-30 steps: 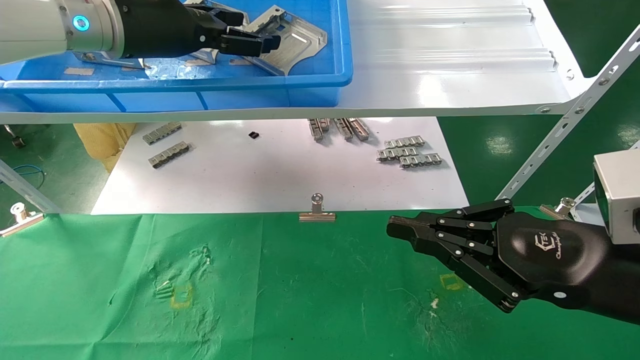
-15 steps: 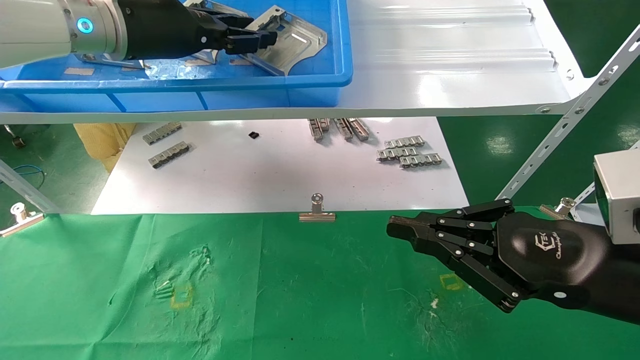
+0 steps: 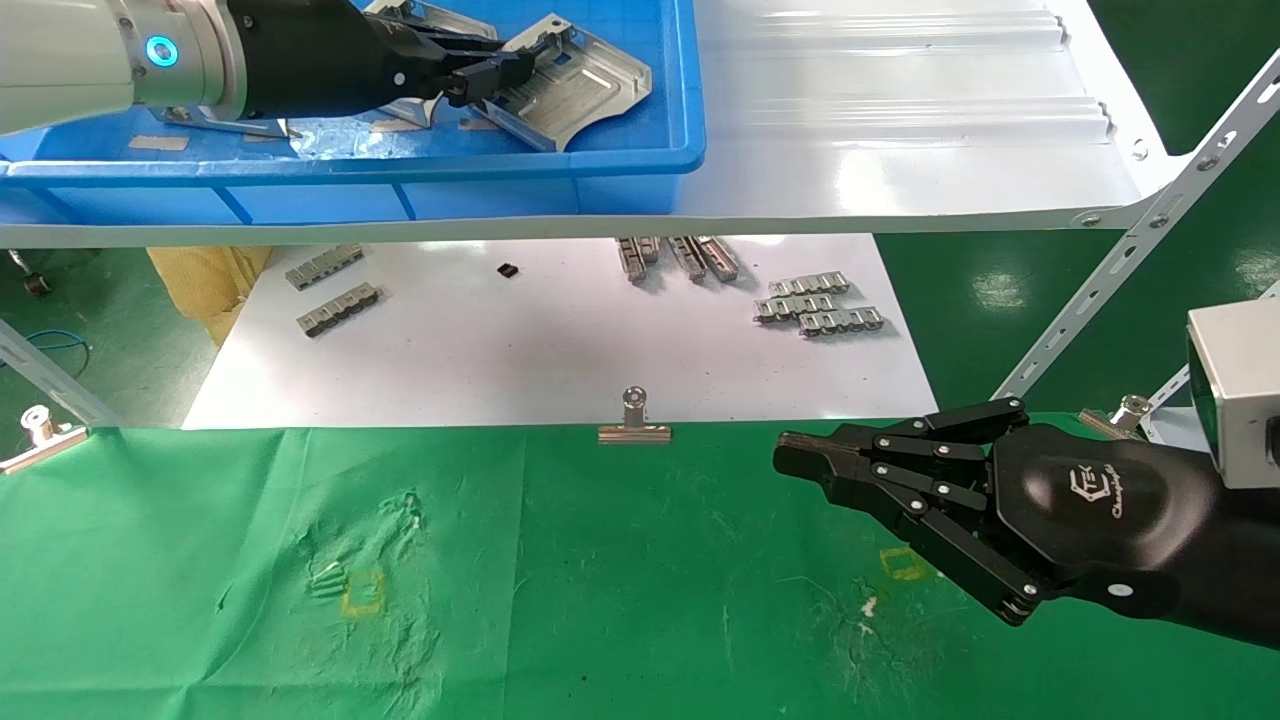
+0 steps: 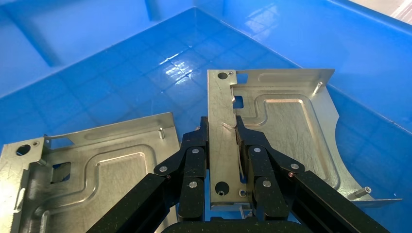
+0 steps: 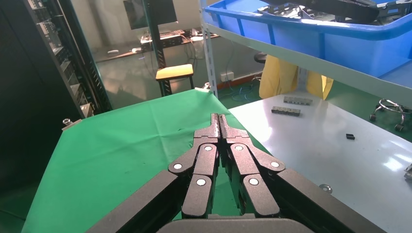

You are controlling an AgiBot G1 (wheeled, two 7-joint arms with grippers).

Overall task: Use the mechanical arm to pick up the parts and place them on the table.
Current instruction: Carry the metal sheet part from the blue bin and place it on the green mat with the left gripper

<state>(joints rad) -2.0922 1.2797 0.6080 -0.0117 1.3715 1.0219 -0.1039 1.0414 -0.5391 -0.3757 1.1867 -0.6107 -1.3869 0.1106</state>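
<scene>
The part [image 4: 228,145] sits in the blue bin [image 3: 640,150] at the upper left of the head view, on the white shelf [image 3: 900,120]. My left hand [image 4: 222,150] is closed on it: the fingers [image 4: 192,160] clamp the raised edge strip from both sides, and the flat plate extends away past the tips. A second part [image 4: 97,170] lies flat on the bin floor just beside the gripped one.

Change over the last second: my left hand went from fingers spread above the part to fingers pinched on its edge, and the part has shifted slightly and now looks tilted, near edge raised. I judge the grasp made and the lift just starting.

Next requirement, as I judge it: raise the part clear of the bin wall, then carry it down to the green counter [image 3: 600,600] in the lower half of the frame. Risk: the grip is on one edge only, so the plate may swing or slip.

My right hand [image 3: 790,458] is parked over the counter at the lower right, fingers closed together and holding nothing. Small toothed strips [image 3: 815,305] lie on the white sheet [image 3: 500,370] beyond the counter's clip [image 3: 634,420].
</scene>
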